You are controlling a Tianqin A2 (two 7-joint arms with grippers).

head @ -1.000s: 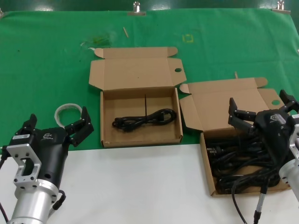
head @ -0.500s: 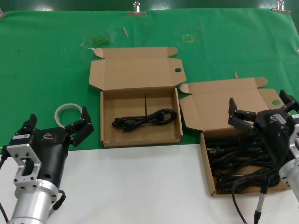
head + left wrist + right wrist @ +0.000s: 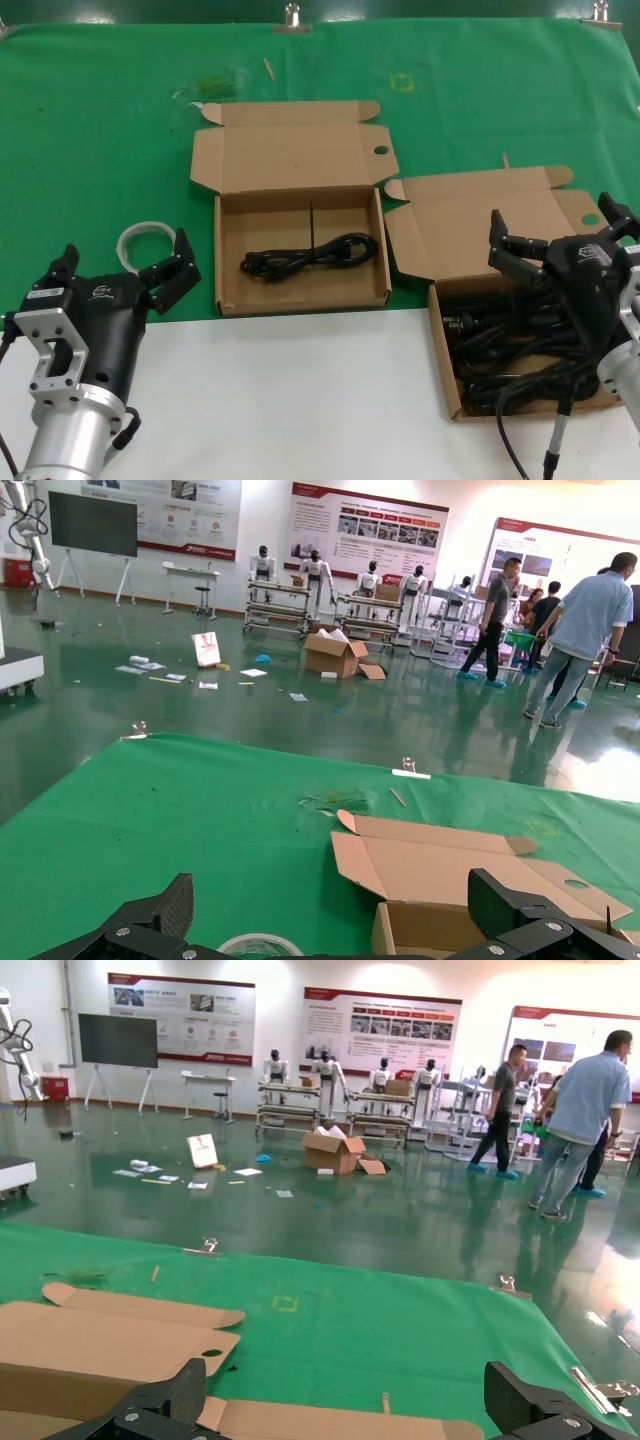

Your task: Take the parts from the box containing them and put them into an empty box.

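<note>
The box containing the parts (image 3: 447, 372) sits at the right with its skewed lid (image 3: 470, 215) open, and several black power cords (image 3: 520, 350) are tangled in it. My right gripper (image 3: 555, 215) hovers open over that box's back half, holding nothing; in the right wrist view the right gripper (image 3: 350, 1390) looks over the lid (image 3: 330, 1422). The squarish, straight-lidded box (image 3: 228, 300) in the middle holds one black cord (image 3: 310, 255). Left of it, my left gripper (image 3: 122, 262) stands open and empty at the table's front, also shown as the left gripper (image 3: 335, 905).
A white ring (image 3: 138, 238) lies on the green cloth (image 3: 100, 130) just behind the left gripper, and the white ring (image 3: 258, 946) shows between its fingers. A white surface (image 3: 300, 400) covers the front of the table. Clips (image 3: 292, 18) hold the cloth's far edge.
</note>
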